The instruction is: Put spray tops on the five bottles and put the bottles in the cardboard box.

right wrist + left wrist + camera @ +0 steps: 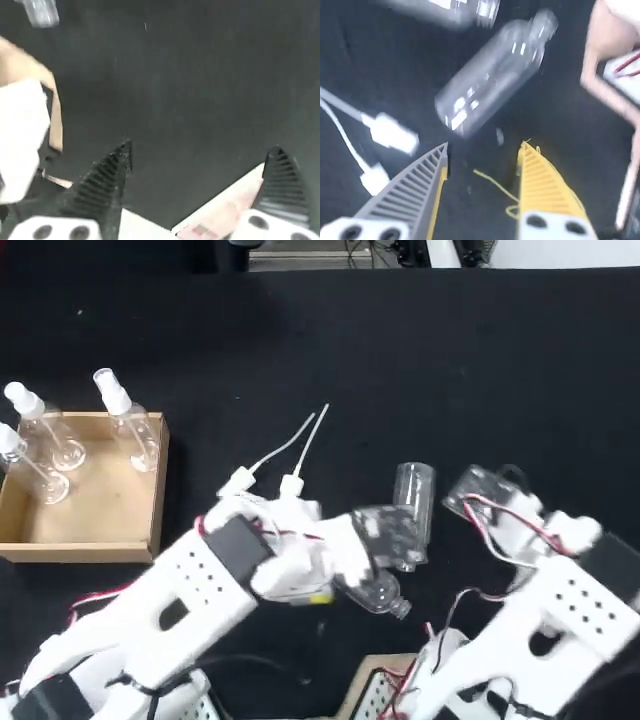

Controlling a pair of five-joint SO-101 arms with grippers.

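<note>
The left gripper [485,146] holds its two fingers apart, one grey [420,185] and one yellow [545,190], and nothing is clamped between them; only a thin yellow thread [495,186] lies on the black table [450,370] in the gap. Just ahead of the fingertips lies an open bottle [490,75] on its side, clear and without a top, its neck pointing away from the fingers. It does not touch them. Farther beyond it is a second bottle [445,10], also without a top. To the outer side of the grey finger lie a spray top [390,132] and a second spray top [372,177], both white, each with a thin tube. The right gripper [200,147] also has its black fingers apart, and only the dark table surface is between them. In the high view the cardboard box [155,490] stands well apart from both grippers, on the far side of the left arm [210,580], and three capped bottles [140,445] stand upright inside it.
</note>
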